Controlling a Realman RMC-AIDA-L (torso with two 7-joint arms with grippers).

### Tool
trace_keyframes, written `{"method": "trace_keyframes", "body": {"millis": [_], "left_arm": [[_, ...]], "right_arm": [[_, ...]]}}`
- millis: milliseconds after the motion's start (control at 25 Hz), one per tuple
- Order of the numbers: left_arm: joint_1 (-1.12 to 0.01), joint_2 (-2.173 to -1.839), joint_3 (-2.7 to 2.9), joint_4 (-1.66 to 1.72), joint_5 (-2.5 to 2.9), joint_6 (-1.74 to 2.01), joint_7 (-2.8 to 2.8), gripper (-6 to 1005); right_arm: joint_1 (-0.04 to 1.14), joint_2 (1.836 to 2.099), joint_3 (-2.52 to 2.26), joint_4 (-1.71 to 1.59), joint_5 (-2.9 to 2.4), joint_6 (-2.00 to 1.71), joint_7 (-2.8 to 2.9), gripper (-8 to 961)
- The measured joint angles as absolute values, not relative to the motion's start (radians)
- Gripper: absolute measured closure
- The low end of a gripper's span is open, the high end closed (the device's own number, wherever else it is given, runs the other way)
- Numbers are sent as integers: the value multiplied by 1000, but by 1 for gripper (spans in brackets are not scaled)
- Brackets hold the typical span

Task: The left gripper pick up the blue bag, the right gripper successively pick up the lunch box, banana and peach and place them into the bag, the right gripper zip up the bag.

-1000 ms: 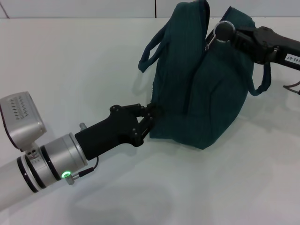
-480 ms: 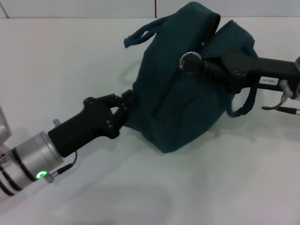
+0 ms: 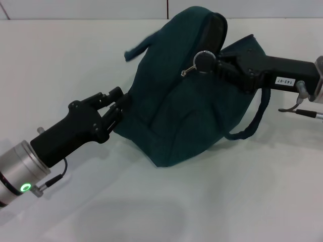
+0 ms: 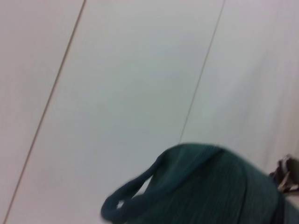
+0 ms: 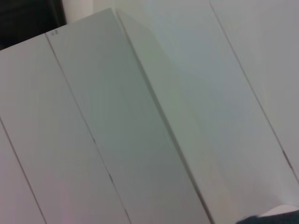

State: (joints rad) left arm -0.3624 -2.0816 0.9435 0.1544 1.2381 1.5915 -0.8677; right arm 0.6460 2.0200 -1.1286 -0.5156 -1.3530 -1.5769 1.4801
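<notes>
White bench [image 3: 75,60], bare all round; wide open room front and left, wall seam at back edge. Bag [image 3: 176,101] sits mid-bench, slumped, one handle [image 3: 139,46] flung up left, other loop [image 3: 250,121] hanging right. Left claw [image 3: 117,107] opening at bag's lower left edge. Right claw [image 3: 202,63] at top of bag, pinched on the zipper pull [image 3: 189,70]. Left wrist view: bag top and handle against pale panels. Right wrist view: white panels, dark area top left, bit of bag bottom right. Versus half a second back: bag dragged further left, left arm pulled back, right claw moved left too.
</notes>
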Motion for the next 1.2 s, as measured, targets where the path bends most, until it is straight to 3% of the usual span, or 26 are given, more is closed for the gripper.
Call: {"method": "trace_keyframes", "body": {"millis": [680, 1200], "left_arm": [[-471, -2087, 957, 174, 1373, 1634, -883, 485], [-445, -2089, 953, 203, 1412, 1722, -953, 485]], "right_arm": [[624, 2020, -1129, -516, -1317, -1571, 1456, 946], [635, 2020, -1133, -515, -1316, -1563, 1445, 946]]}}
